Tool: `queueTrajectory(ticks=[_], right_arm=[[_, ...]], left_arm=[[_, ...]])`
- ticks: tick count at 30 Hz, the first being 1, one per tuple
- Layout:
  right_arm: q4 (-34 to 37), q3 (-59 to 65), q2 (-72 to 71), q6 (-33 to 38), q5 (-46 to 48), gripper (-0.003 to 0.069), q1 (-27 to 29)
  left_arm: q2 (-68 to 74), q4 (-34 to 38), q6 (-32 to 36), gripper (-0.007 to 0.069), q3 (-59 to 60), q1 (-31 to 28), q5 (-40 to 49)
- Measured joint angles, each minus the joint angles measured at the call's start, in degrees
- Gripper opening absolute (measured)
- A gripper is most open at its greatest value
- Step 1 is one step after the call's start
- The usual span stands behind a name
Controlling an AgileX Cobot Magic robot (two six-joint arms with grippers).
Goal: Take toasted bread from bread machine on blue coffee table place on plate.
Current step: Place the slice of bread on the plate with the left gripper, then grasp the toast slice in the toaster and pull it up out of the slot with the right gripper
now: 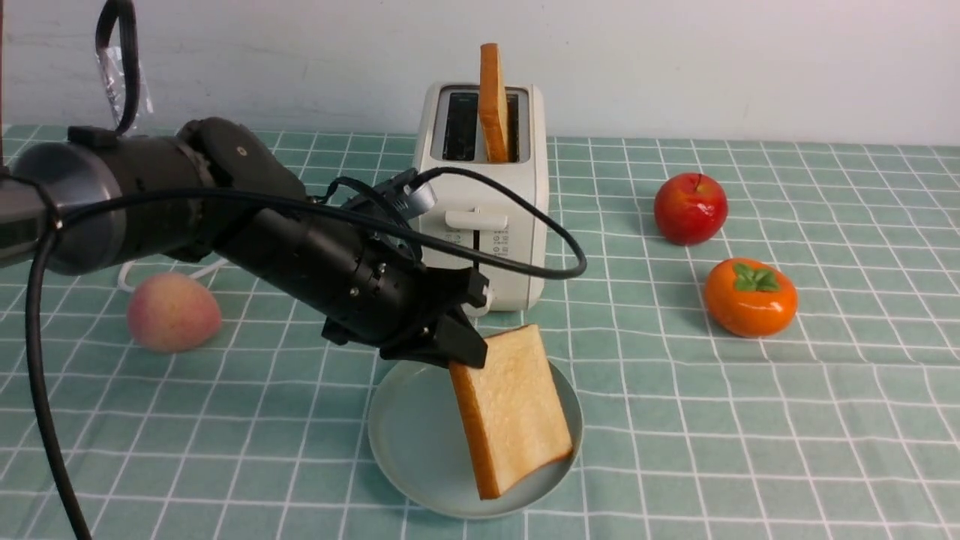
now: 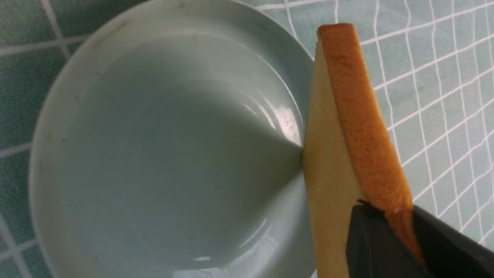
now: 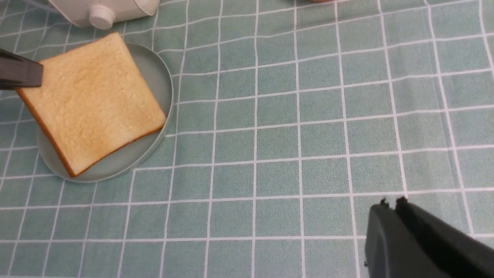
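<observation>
Pale wall behind; tabletop in teal grid cloth. Step in hand, by judgement: setting down the first toast, pinched at its upper corner by the left tool, jaws narrow on the crust. Toast tilted steeply over the plate, lower corner at or just above the near rim; contact not clear. Second slice upright in the right slot of the toaster, just behind the plate. Right tool high over bare cloth, apart from the plate and out of the front view, jaws together, holding nothing. Next move, likely: tip the toast flat toward the plate's middle, then open; if released as it hangs, some risk of toppling onto the rim or off it. Around: apple and persimmon to the right, peach to the left, all well apart from the plate. In the way: only the left arm's black cable, looped across the toaster front, near the path back to the second slice.
</observation>
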State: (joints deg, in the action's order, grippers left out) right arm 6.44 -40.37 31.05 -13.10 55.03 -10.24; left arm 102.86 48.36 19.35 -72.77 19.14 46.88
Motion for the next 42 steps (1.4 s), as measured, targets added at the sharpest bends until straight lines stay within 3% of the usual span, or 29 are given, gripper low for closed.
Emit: queueTrajectory(ticks=[5,11,15,18,20,21,23,25,33,42], right_arm=[[0.00,0.00,0.00,0.00,0.00,0.0032,0.00],[1.36,-0.13,0.72,1.03,-6.11,0.0034,0.00],[4.97,-2.28,5.61,1.91,-7.49,0.0039,0.00],[7.91,-4.89,11.15,3.83,-7.82,0.0045,-0.07],[11.23,-8.91,17.85,7.50,-8.72,0.0050,-0.36],[11.54,-8.91,18.39,8.06,-8.95,0.0050,-0.41],[15.44,-13.75,25.84,11.64,-10.58,0.0059,-1.43],[17.60,-17.52,30.75,13.94,-11.63,0.0068,-2.84],[18.38,-36.65,49.80,17.47,-15.04,0.0181,-10.13],[14.95,-67.27,75.67,18.94,-15.41,0.0461,-13.45]], left_arm=[[0.00,-5.04,-0.96,0.0065,0.00,0.00,-0.68],[0.00,-16.58,-7.82,0.0303,-1.84,0.00,2.71],[0.00,-23.56,-15.99,0.0383,-6.89,0.00,8.92],[0.00,-28.69,-21.60,0.0368,-10.76,0.00,13.52],[-0.73,-35.15,-26.38,0.0262,-13.15,0.00,18.02],[-0.86,-35.15,-26.38,0.0251,-13.24,0.00,18.27],[-3.71,-40.40,-28.24,0.0060,-12.71,0.00,20.08],[-6.49,-42.02,-28.41,-0.0015,-11.60,0.00,19.91],[-18.47,-43.02,-28.72,-0.0014,0.52,0.00,15.68],[-39.53,-41.96,-28.90,-0.0014,22.16,0.00,5.84]])
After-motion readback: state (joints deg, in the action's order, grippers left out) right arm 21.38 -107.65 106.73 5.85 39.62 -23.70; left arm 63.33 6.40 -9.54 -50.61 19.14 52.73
